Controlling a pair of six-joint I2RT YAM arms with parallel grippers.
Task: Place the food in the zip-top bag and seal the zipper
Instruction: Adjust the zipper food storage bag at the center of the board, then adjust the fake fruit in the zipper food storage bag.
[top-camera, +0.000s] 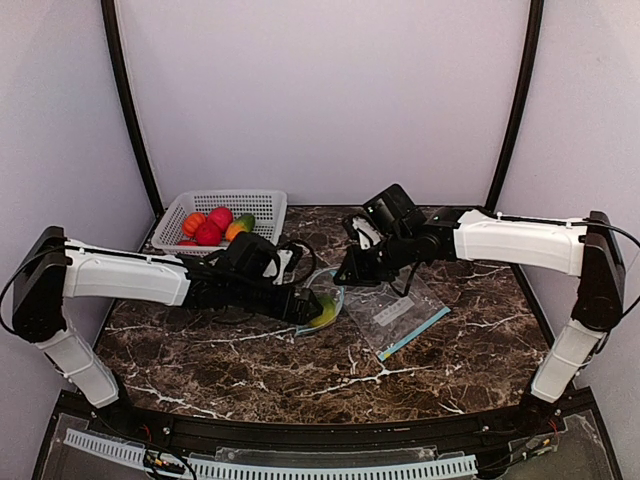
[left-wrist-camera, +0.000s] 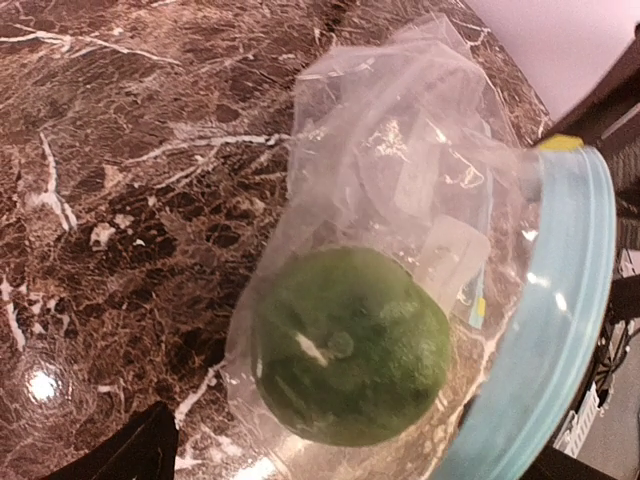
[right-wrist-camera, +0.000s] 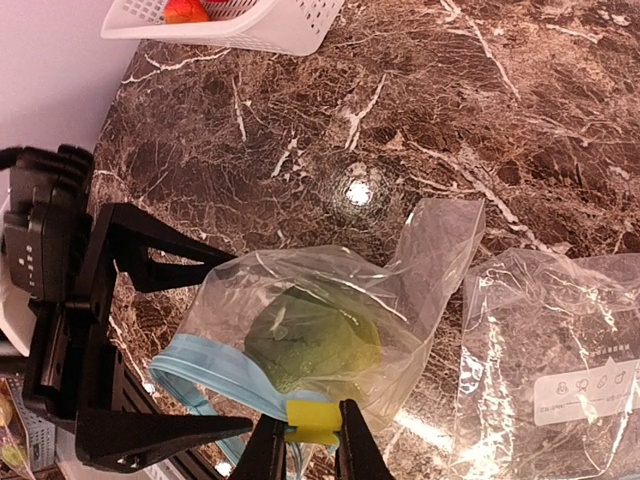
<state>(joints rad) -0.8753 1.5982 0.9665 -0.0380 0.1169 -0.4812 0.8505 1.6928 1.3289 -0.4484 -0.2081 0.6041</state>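
At the middle of the worktop (top-camera: 250, 370), the zip-top bag (right-wrist-camera: 420, 260) is propped with its mouth toward the left arm. One green fruit (right-wrist-camera: 315, 340) lies inside it, resting low against the clear wall and free of any grip. The left fingers (right-wrist-camera: 150, 435) are spread wide on either side of the bag's mouth and hold nothing. The right fingers (right-wrist-camera: 360, 455) are pinched closed on the bag's blue zipper strip (left-wrist-camera: 560, 330) at its yellow slider (right-wrist-camera: 312, 420), keeping the opening up. The loading step looks to be in hand, with one piece in and the red and orange fruits (top-camera: 210, 230) waiting in the white basket (top-camera: 262, 200) at the far left. A second clear bag (right-wrist-camera: 560, 340) lies flat just beside the first. The next move probably calls for the left arm to back out without dragging the bag's lip, then reach to the basket, while the right grip keeps the mouth open.
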